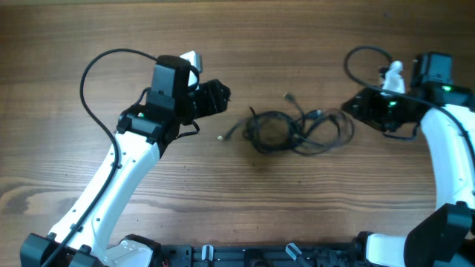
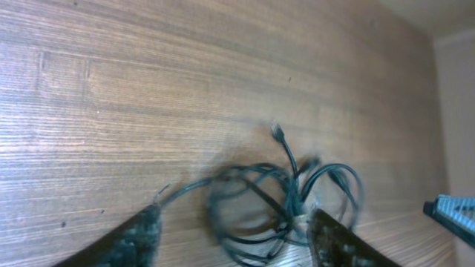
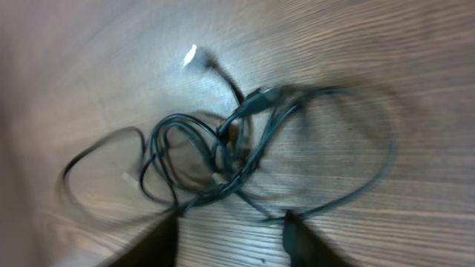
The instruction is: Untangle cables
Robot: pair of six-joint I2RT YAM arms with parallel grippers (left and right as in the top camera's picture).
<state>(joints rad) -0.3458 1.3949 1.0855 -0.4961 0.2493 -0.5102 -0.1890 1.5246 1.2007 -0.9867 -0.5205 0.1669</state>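
A tangle of thin black flexible cables (image 1: 293, 130) with small plug ends lies flat on the brown wooden table (image 1: 297, 44), between the two arms. Several loops cross over each other in the middle. One plug end (image 1: 222, 137) reaches out toward the left side, and another (image 1: 288, 96) points to the far edge. The left gripper (image 1: 221, 96) is near the left side of the tangle, apart from it. Its two fingers (image 2: 137, 237) stand wide apart and grip nothing. The right gripper (image 1: 347, 109) is just beside the right loop. Its fingers (image 3: 300, 237) are spread too, and no cable is pinched. Both wrist views are blurred.
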